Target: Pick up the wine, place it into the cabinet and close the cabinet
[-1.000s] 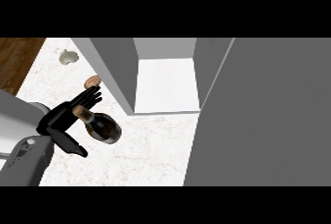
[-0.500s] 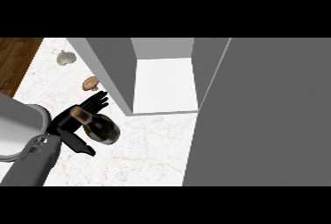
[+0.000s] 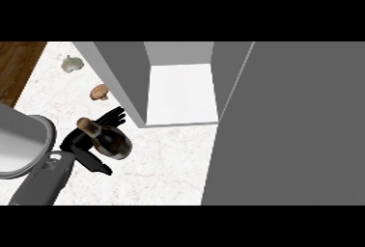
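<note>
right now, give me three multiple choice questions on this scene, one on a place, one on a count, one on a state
1. Where is the wine bottle?
A. inside the cabinet
B. beside the left hand, on the counter
C. lying on the wooden floor

2. How many small food items lie on the counter beyond the bottle?
A. two
B. none
C. five

3. What state is the cabinet in?
A. shut
B. open, shelf bare
C. open, holding the bottle

Answers:
1 B, the left hand is open beside the bottle left of the cabinet.
2 A, a garlic bulb and a mushroom show.
3 B, the white shelf is visible with nothing on it.
</note>
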You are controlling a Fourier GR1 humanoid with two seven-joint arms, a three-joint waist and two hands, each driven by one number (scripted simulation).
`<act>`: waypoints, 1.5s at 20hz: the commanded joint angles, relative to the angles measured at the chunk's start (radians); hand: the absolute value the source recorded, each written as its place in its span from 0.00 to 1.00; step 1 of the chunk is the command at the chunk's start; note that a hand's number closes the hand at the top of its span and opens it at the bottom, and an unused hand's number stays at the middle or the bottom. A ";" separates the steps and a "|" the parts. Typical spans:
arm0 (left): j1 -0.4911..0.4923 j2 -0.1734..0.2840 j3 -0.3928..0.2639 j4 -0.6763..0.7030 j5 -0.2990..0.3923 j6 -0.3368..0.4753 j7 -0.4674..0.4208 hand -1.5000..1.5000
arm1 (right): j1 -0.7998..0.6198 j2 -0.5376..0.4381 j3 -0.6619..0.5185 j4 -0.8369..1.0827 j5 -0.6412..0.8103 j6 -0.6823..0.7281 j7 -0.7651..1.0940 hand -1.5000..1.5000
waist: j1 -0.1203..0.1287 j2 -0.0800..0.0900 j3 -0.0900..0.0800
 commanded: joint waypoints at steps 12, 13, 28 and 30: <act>0.002 -0.015 -0.029 0.068 0.036 -0.136 -0.207 1.00 | 0.070 -0.063 0.040 -0.161 0.070 -0.033 0.021 0.00 | 0.005 -0.006 0.000; 0.009 -0.040 -0.038 0.083 0.026 -0.105 -0.234 1.00 | 0.062 -0.054 0.037 -0.130 0.048 -0.030 -0.013 0.00 | 0.004 0.000 0.000; 0.188 -0.100 0.126 -0.025 0.190 0.366 -0.265 1.00 | 0.103 -0.087 0.040 -0.146 0.049 -0.089 -0.028 0.00 | 0.050 -0.021 0.004; 0.235 -0.164 0.098 -0.116 0.196 0.380 -0.262 1.00 | 0.154 -0.121 0.045 -0.182 0.054 -0.081 -0.034 0.00 | 0.050 -0.018 0.006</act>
